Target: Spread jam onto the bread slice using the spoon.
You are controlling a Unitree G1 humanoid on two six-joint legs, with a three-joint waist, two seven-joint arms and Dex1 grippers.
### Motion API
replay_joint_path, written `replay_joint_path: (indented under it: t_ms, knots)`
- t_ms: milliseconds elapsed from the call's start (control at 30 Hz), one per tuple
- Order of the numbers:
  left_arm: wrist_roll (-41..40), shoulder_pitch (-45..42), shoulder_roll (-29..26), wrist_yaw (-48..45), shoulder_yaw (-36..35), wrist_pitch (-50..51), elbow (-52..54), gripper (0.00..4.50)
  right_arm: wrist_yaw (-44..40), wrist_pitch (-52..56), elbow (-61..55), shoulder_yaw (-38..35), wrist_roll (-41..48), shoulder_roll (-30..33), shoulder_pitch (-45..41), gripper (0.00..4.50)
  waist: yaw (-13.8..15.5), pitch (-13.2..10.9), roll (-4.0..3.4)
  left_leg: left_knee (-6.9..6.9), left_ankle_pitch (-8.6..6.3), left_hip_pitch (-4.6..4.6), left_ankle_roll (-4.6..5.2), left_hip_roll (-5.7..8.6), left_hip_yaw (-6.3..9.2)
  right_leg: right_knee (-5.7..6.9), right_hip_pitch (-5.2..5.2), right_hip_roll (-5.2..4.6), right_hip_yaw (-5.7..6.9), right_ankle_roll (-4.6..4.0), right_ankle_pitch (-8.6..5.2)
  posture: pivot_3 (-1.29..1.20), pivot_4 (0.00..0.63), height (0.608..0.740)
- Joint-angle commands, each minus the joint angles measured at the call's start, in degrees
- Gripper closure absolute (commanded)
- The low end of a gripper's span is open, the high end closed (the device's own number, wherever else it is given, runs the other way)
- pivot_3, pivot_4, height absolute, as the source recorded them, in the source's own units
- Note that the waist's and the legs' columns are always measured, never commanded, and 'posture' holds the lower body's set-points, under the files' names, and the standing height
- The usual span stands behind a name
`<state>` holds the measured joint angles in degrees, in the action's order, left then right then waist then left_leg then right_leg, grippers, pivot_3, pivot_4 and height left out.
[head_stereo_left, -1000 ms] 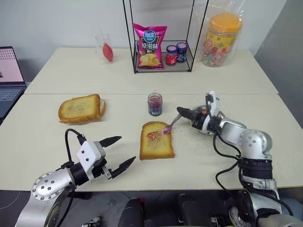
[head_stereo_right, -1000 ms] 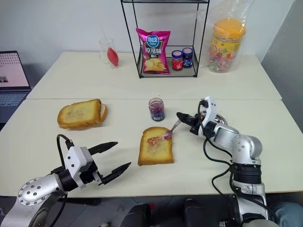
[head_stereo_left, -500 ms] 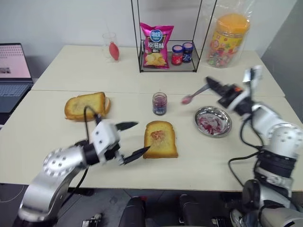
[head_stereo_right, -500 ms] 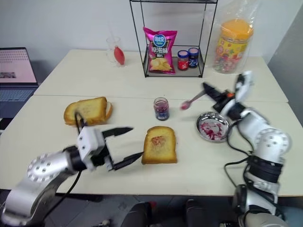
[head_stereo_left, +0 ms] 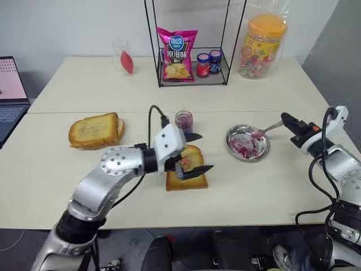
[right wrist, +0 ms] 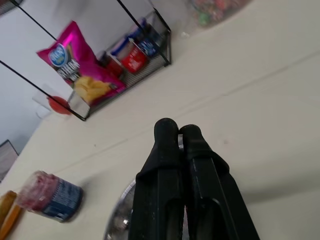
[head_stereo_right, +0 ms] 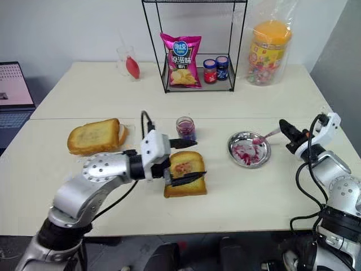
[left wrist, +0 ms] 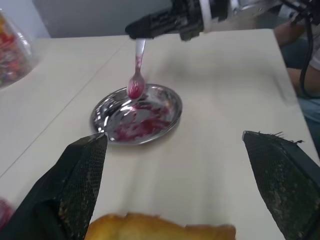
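Since a second ago: spoon (head_stereo_left: 267, 130) lifted off the bread slice (head_stereo_right: 185, 174), now reaching over the jam-smeared steel dish (head_stereo_left: 247, 143), and left gripper (head_stereo_left: 193, 153) brought in over the slice. Right gripper (head_stereo_left: 287, 119) pinching tight on the spoon's handle, bowl hovering just above the dish rim; left fingers spreading wide, straddling the toast, holding nothing. Spoon lying near level, bowl toward the jam jar (head_stereo_left: 184, 121), handle toward the right gripper.

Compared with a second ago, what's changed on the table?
The right gripper, shut on the spoon, carried it off the bread slice to the steel dish. The open left gripper moved in over the bread slice. The jam jar and toast pile stayed put.
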<state>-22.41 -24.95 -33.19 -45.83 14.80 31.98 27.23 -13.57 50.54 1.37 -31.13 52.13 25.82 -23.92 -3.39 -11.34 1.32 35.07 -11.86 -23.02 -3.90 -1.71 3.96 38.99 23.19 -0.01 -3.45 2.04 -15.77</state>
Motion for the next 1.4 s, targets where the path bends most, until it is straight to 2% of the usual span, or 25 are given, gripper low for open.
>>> replay_joint_path:
  t_ms: [33,233,633,900,1100,1233,1400]
  knots:
    - [2.0,-1.2,0.7,-0.8,1.3,-2.0,-0.8,0.0,-3.1,-2.7,2.9,0.3,-1.7,1.9,-1.3,4.46,0.0,0.0,0.0,-0.04,0.0,0.05,0.0,0.0,-0.07,0.0,0.0,0.01,-0.08,0.0,0.0,0.0,0.15,0.74]
    - [2.8,-2.5,2.4,-1.1,1.5,-2.0,-2.2,0.0,-3.9,-0.9,7.8,-0.4,-0.9,2.7,-2.1,4.46,0.1,0.0,0.0,-0.04,0.0,0.07,0.0,-0.01,-0.27,-0.02,0.01,0.01,-0.27,0.09,0.05,0.0,0.15,0.74]
    - [4.2,-2.9,3.7,-1.4,1.5,-2.8,-2.5,0.0,-5.3,-1.8,7.0,0.9,-2.6,3.1,-2.4,1.95,0.1,0.0,0.01,0.0,0.0,0.12,0.0,0.0,-0.54,-0.05,0.04,0.0,-0.55,0.26,0.14,0.0,0.15,0.74]
    - [4.9,-3.2,4.8,-1.3,1.7,-3.3,-2.7,0.0,-10.1,-10.8,4.0,8.3,-13.1,5.7,0.9,0.16,0.1,0.0,0.01,0.0,0.0,0.12,0.0,0.0,-0.56,-0.06,0.04,0.0,-0.57,0.28,0.15,0.0,0.15,0.74]
    - [5.1,-2.8,4.8,-1.2,1.3,-3.5,-2.5,0.0,-12.5,-17.6,4.6,11.8,-19.8,6.9,2.1,0.07,0.1,0.0,0.01,0.01,0.0,0.14,0.0,0.01,-0.59,-0.06,0.04,-0.01,-0.6,0.31,0.17,0.0,0.15,0.74]
    - [4.9,-2.7,4.5,-1.3,0.7,-3.5,-2.4,0.0,-11.7,-21.9,6.5,11.1,-22.6,6.4,1.5,0.07,0.1,0.0,0.01,0.02,0.0,0.13,-0.01,0.01,-0.61,-0.06,0.04,-0.01,-0.62,0.33,0.18,0.0,0.15,0.74]
    - [5.4,-2.3,3.5,1.6,-3.6,-3.5,-1.5,0.0,-13.2,-24.4,2.2,9.3,-21.0,6.0,1.3,0.07,0.1,0.0,0.01,0.04,0.0,0.14,-0.01,0.01,-0.62,-0.06,0.04,-0.02,-0.63,0.35,0.2,0.0,0.15,0.74]
